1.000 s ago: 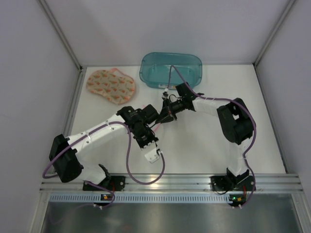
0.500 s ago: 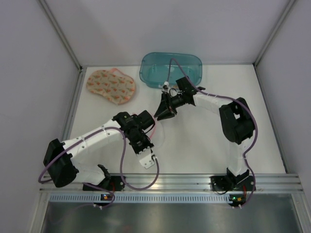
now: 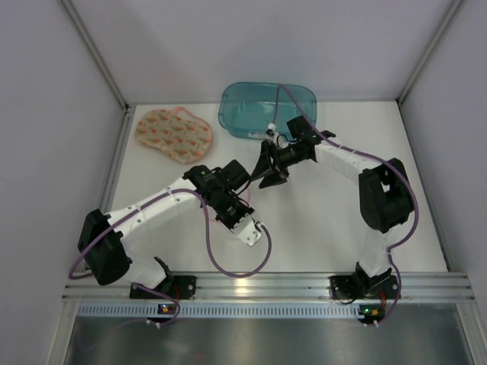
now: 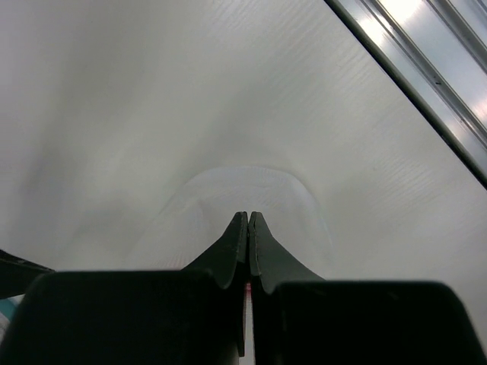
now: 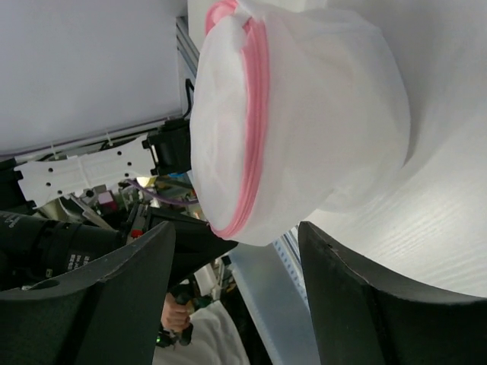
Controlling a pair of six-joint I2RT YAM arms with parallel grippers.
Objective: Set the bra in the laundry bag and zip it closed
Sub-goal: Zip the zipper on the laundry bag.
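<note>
While the bra [image 3: 173, 135] lies flat on the table [image 3: 319, 220] at its far left corner, just beside the teal bin [image 3: 236, 114], the laundry bag [image 5: 304, 114] is well apart from it near the middle of the table, between the two grippers. Seen from the right wrist, the bag is a puffed white mesh round with a pink zipper [image 5: 257, 114] running about its edge — whether that zipper is done up cannot be told. The left gripper [image 4: 248, 217] is clenched on the bag: its dark fingers are pressed tight together, a sliver of pink shows in the seam between them, and white mesh bulges at their tips. The right gripper [image 5: 236, 232] is released — its fingers stand spread wide, with the bag in front of them and between them; touching or not cannot be told. An aluminium rail [image 4: 426, 84] crosses the upper right of the left wrist view.
</note>
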